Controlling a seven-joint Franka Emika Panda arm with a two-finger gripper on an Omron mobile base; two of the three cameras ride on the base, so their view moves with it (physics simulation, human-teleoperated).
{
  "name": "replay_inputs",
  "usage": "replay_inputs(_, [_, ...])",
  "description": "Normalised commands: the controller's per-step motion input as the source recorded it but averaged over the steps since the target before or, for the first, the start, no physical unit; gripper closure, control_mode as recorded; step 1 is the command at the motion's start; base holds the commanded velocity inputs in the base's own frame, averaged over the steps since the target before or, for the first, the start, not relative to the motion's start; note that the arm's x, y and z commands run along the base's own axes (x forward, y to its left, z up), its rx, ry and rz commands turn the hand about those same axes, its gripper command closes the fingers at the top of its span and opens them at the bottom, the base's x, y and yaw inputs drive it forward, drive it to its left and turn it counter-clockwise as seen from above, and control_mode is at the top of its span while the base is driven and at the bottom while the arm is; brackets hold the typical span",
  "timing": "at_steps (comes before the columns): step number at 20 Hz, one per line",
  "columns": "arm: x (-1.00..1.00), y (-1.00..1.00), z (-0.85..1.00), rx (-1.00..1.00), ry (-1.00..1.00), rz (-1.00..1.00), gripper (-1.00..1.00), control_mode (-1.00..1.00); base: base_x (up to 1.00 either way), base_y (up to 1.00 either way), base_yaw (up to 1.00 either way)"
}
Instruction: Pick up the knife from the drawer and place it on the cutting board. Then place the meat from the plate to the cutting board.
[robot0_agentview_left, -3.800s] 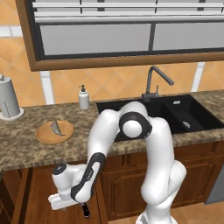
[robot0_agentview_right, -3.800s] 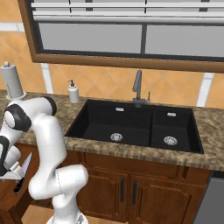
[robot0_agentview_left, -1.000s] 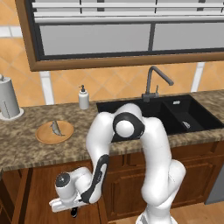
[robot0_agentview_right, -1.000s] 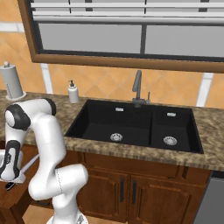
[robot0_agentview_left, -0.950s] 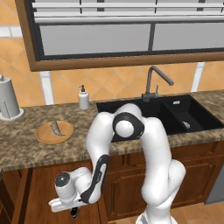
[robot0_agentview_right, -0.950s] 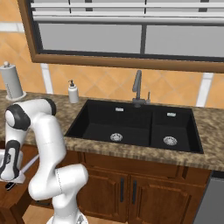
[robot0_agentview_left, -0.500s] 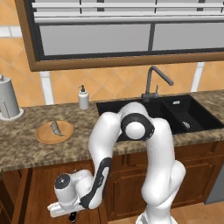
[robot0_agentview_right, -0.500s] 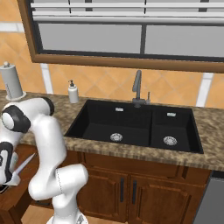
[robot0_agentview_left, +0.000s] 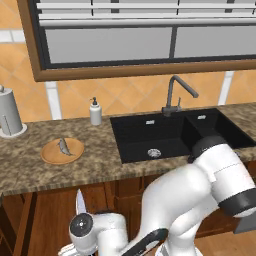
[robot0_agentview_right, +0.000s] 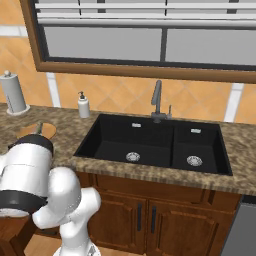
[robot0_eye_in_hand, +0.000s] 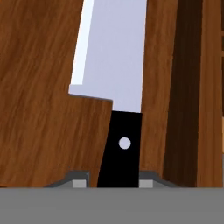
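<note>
In the hand view my gripper (robot0_eye_in_hand: 113, 179) is shut on the black handle of the knife (robot0_eye_in_hand: 111, 61). Its silver-white blade points away from me over the wood-grain bottom of the drawer (robot0_eye_in_hand: 39, 113). I cannot tell whether the blade rests on the wood or hangs above it. In the left base view the knife (robot0_agentview_left: 80, 201) blade tip sticks up behind my hand, above the open drawer (robot0_agentview_left: 47, 220). The meat (robot0_agentview_left: 65, 146), small and grey, lies on the round orange-tan plate (robot0_agentview_left: 50, 155) on the counter. The cutting board is out of view.
A paper towel roll (robot0_agentview_left: 9, 119) and a soap bottle (robot0_agentview_left: 95, 112) stand at the back of the granite counter (robot0_agentview_left: 95, 167). The black double sink (robot0_agentview_left: 170, 135) with its faucet (robot0_agentview_left: 176, 95) lies to the right. A drawer side wall (robot0_eye_in_hand: 188, 87) runs along the knife's right.
The arm's elbow has swung right and down, and the hand has come a little nearer the camera over the drawer. The jaws have drawn in on the knife handle; the blade now points up behind the hand.
</note>
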Motion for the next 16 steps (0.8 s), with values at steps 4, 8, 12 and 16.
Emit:
replay_inputs(4, [0.24, -0.16, 1.00, 0.00, 0.01, 0.18, 1.00, -1.00, 0.00, 0.00, 0.00])
replay_inputs(8, [0.01, -0.28, 1.00, 0.00, 0.05, 0.13, 1.00, -1.00, 0.00, 0.00, 0.00])
replay_inputs(12, [-0.44, -0.29, 1.00, 0.00, 0.03, 0.14, 1.00, -1.00, 0.00, 0.00, 0.00])
replay_inputs(16, [-0.09, -0.35, 1.00, 0.00, 0.01, 0.10, 1.00, -1.00, 0.00, 0.00, 0.00])
